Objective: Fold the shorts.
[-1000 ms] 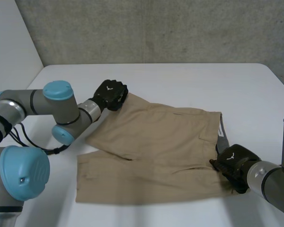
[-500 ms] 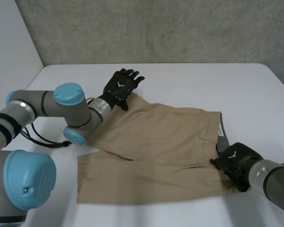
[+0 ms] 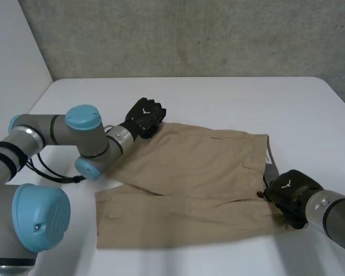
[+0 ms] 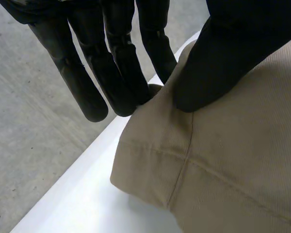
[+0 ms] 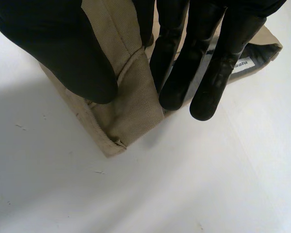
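Tan shorts (image 3: 195,172) lie flat on the white table (image 3: 247,103), legs toward my left arm, waistband toward my right. My left hand (image 3: 145,117) sits on the far corner of the upper leg's hem. In the left wrist view, the thumb of that hand (image 4: 233,43) presses on top of the shorts (image 4: 233,160) while its fingers (image 4: 116,73) curl in behind the corner, pinching it. My right hand (image 3: 288,192) holds the near end of the waistband. In the right wrist view, this hand (image 5: 53,43) pinches a fold of the shorts (image 5: 131,97) between thumb and fingers (image 5: 184,73).
The grey inner waistband (image 3: 269,164) with a white label (image 5: 242,63) shows beside my right hand. The table's edge (image 4: 87,184) runs close to the held hem corner, with grey floor (image 4: 34,121) beyond. A concrete wall (image 3: 190,34) stands behind the table.
My left hand let go of the hem corner, spread its fingers above it, then came back down and closed on the corner. The right hand kept its grip and barely moved.
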